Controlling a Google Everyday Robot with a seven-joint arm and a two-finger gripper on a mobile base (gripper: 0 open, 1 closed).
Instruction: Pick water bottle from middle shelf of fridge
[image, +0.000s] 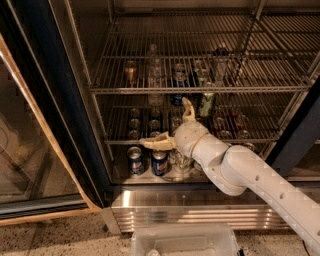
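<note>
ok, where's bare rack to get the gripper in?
Bare wire: right end of the rack holding the water bottle, past the dark-capped bottle, and its left end beside the can. Crowded: its centre row, with the open gripper in front, and the shelf below.
</note>
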